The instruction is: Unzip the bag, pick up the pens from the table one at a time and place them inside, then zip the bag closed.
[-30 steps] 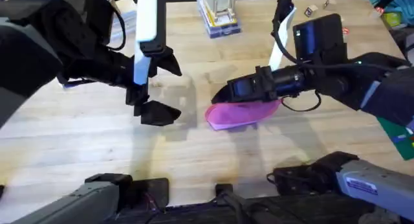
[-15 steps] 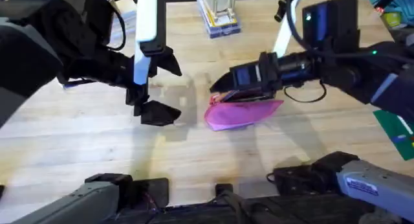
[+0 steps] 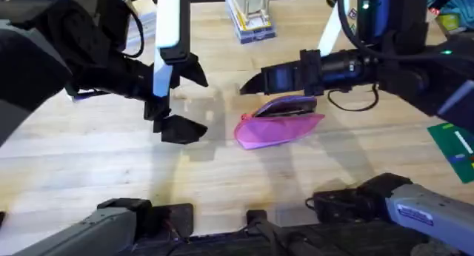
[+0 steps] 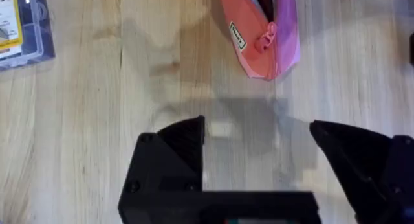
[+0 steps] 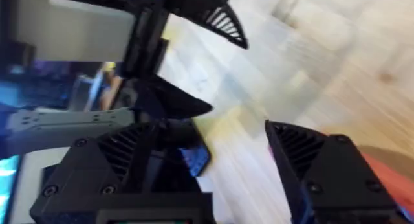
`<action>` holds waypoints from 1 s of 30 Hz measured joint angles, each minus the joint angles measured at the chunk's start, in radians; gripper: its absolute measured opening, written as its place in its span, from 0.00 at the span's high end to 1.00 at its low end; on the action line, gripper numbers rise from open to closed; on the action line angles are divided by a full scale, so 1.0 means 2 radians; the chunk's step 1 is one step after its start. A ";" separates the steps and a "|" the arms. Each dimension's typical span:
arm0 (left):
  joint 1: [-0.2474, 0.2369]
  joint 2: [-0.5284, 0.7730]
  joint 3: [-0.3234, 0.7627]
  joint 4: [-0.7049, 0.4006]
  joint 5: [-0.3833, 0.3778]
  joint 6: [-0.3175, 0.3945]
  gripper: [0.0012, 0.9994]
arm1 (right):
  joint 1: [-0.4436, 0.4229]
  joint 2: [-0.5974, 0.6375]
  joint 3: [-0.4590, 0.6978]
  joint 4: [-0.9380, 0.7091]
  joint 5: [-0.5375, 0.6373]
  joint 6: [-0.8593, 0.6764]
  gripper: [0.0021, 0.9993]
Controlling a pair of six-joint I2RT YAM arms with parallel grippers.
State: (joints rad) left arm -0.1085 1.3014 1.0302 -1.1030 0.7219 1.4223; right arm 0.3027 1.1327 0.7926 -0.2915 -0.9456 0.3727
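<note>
Lying unzipped at mid-desk point(image 3: 222, 189), the pink bag point(image 3: 278, 127) sits between the wide-open, empty left gripper point(image 3: 181, 100) and the right gripper point(image 3: 248, 84), also spread wide, hovering just beyond it.

Overhead looks down, fwd; left wrist close above table point(image 4: 84, 140), sharing bag point(image 3: 278, 126).

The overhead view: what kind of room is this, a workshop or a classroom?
Probably a robotics lab or workshop. Two black robot arms work over a wooden butcher-block table, a pink pencil pouch lies between them, and a clear plastic parts box sits at the far edge.
</note>
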 joint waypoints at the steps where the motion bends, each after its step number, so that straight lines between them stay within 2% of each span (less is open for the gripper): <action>1: 0.000 0.000 0.000 0.000 0.000 0.000 0.01 | 0.000 -0.004 0.003 -0.012 0.011 -0.006 0.00; 4: 0.000 0.000 0.000 0.000 0.000 0.000 0.01 | 0.003 -0.015 0.027 -0.079 0.056 -0.038 0.00; 8: 0.000 0.000 0.000 0.000 0.000 0.000 0.01 | 0.024 -0.017 0.080 -0.188 0.147 -0.096 0.00; 15: 0.000 0.000 0.000 0.005 0.000 0.000 0.01 | 0.062 -0.017 0.146 -0.257 0.285 -0.173 0.00; 22: 0.010 0.000 0.000 -0.002 0.004 0.000 0.01 | 0.094 -0.005 0.147 -0.264 0.309 -0.189 0.00; 27: 0.043 0.000 0.000 -0.002 0.015 0.000 0.01 | 0.118 0.032 0.155 -0.262 0.314 -0.191 0.00; 28: 0.064 0.000 0.000 -0.002 0.021 0.000 0.01 | 0.130 0.050 0.163 -0.262 0.316 -0.191 0.00; 30: 0.075 0.000 0.000 -0.002 0.021 0.000 0.01 | 0.138 0.062 0.170 -0.262 0.316 -0.191 0.00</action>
State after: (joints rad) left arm 0.0417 1.3014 1.0302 -1.1076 0.7641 1.4227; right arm 0.5779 1.2571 1.1321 -0.8150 -0.3138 -0.0086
